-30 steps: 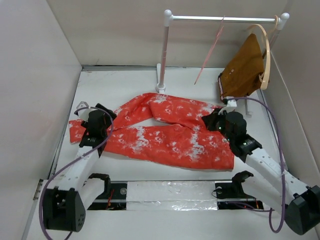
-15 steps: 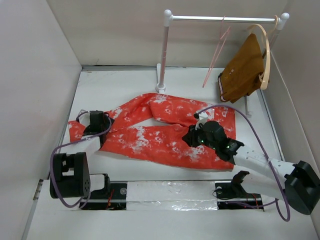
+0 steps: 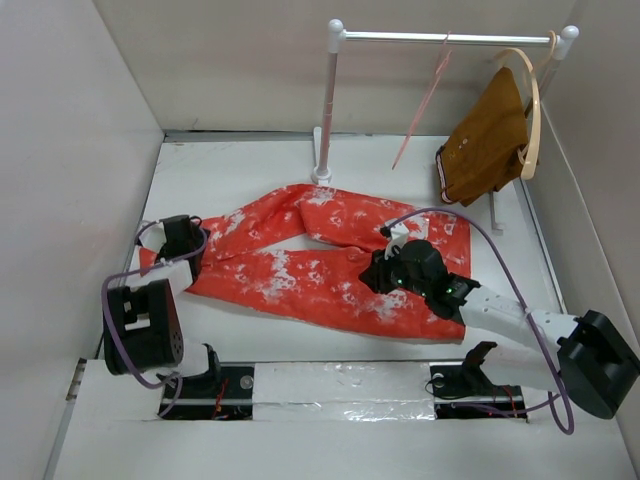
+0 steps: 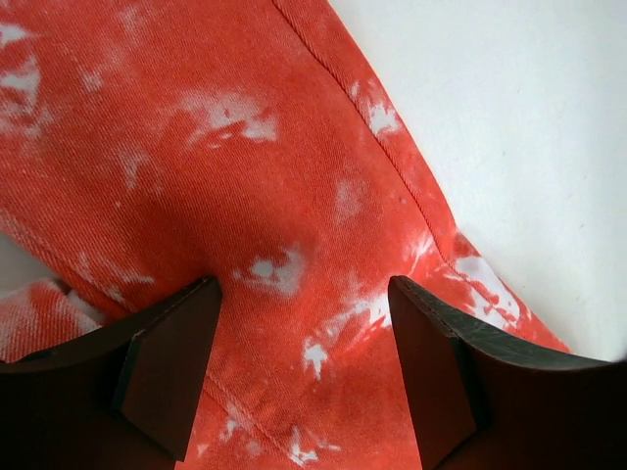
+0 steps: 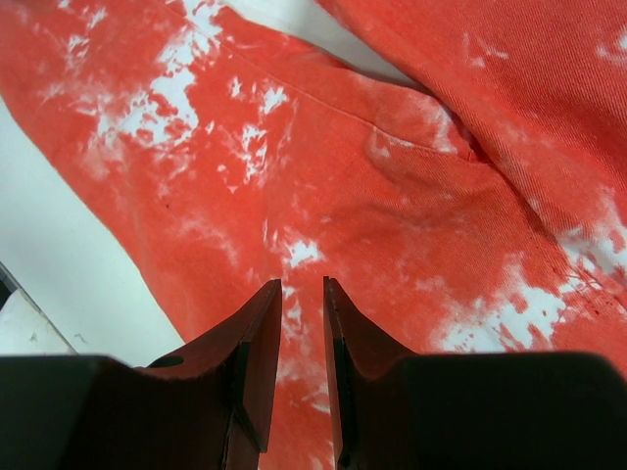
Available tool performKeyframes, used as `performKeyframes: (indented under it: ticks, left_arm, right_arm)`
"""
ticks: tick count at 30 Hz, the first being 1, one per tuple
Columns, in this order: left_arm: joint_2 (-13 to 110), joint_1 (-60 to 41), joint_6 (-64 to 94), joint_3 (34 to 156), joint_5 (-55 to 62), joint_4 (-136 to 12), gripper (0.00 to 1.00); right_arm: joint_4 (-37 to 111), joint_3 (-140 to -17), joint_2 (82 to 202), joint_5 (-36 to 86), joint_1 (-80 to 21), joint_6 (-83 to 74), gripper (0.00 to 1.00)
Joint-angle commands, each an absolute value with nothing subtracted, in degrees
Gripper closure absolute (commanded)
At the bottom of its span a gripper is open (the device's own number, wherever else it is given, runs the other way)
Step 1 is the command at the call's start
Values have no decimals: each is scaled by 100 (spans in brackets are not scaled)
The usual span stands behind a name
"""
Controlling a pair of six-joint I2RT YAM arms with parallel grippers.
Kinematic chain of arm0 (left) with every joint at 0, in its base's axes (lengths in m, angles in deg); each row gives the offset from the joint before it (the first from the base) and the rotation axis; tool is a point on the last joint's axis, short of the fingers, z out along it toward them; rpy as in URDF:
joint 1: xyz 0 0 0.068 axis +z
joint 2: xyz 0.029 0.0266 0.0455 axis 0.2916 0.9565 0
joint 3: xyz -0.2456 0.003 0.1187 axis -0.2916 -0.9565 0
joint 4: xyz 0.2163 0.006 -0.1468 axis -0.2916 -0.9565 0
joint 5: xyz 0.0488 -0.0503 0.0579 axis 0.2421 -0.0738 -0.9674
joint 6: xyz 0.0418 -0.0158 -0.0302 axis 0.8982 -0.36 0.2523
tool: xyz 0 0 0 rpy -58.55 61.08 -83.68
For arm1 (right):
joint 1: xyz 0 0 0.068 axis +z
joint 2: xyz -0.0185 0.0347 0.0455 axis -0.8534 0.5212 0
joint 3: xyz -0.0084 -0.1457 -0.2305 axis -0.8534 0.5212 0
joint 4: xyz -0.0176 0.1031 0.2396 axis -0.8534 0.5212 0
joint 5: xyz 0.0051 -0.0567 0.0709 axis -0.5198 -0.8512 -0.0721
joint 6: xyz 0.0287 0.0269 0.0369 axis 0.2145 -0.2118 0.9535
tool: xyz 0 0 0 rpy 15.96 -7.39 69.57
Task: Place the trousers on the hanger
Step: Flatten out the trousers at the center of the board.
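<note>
From above, the trousers (image 3: 320, 262) lie flat across the white table (image 3: 250, 165), waist to the right and legs running left, one leg bent up toward the rack post. The pale-pink hanger (image 3: 424, 100) hangs by its hook from the white rack rail (image 3: 450, 38) at the back, tilted, bare, and well apart from the cloth. A mustard-brown garment (image 3: 490, 135) hangs on its own cream hanger (image 3: 531, 110) further right. The left gripper (image 3: 180, 236) sits over the cuff end at the far left. The right gripper (image 3: 380, 270) is over the upper thigh area near the waist. One arm at each end suggests they mean to gather or fold the garment lengthwise before it goes over the hanger bar. Nothing is lifted yet.

In the left wrist view, the left gripper (image 4: 304, 284) has its jaws spread wide and points down at the trousers (image 4: 196, 147). A leg hem runs diagonally beside bare table (image 4: 529, 117). That spread suits a bite over the leg edge, but no cloth is between the fingers (image 4: 167, 362).

In the right wrist view, the right gripper (image 5: 304, 294) has its jaws drawn nearly together, with only a thin slit between them. It hovers close above the trousers (image 5: 441, 196) beside a seam (image 5: 333, 108), with a strip of table (image 5: 69, 264) at the left. No fabric shows pinched in the slit. The narrow setting looks fit for pressing the cloth or nipping a thin fold.
</note>
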State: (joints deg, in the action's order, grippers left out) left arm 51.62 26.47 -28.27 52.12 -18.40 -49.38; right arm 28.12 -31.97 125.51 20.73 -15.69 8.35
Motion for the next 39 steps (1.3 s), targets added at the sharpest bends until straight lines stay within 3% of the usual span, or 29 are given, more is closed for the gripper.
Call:
performKeyframes:
  ticks: [1,12,13,14,15,19,24,26,30,35,39]
  left_arm:
    - [5754,2715,-3004,5688,-1738,-5021,33]
    - [6995,2777,-2628,7772,-2072,-5916,32]
    - [6969,2777,-2531,7982,-2072,-5996,32]
    - [6873,2777,-2521,7993,-2072,-6049,32]
    - [6707,2707,-2547,7906,-1959,-5867,32]
    - [5120,2338,-2758,6626,-2001,-5216,33]
    - [3368,2363,-2978,5209,-2335,-5407,39]
    - [2629,2661,-3057,4541,-2240,-5583,43]
    - [1960,3004,-3136,3828,-1915,-5733,41]
    - [2854,3480,-3127,3888,-1098,-5216,36]
    - [3865,3480,-2891,4248,-930,-4567,35]
  right_arm:
    - [2433,-3427,12517,2137,-1508,732,70]
    - [2705,-3304,12086,1865,-1455,662,69]
    - [2680,-3304,12129,1891,-1403,662,73]
    - [2618,-3295,12182,1952,-1403,653,94]
    - [2574,-3330,12269,2048,-1333,653,100]
    - [2469,-3847,13032,1997,-702,653,100]
    - [2706,-4253,13465,1532,-111,556,100]
    - [2566,-4183,13466,1557,-111,556,99]
    - [2556,-4008,13238,1618,-49,574,90]
    - [2591,-3700,12789,1566,4,582,72]
    - [2802,-3629,12587,1434,4,539,69]
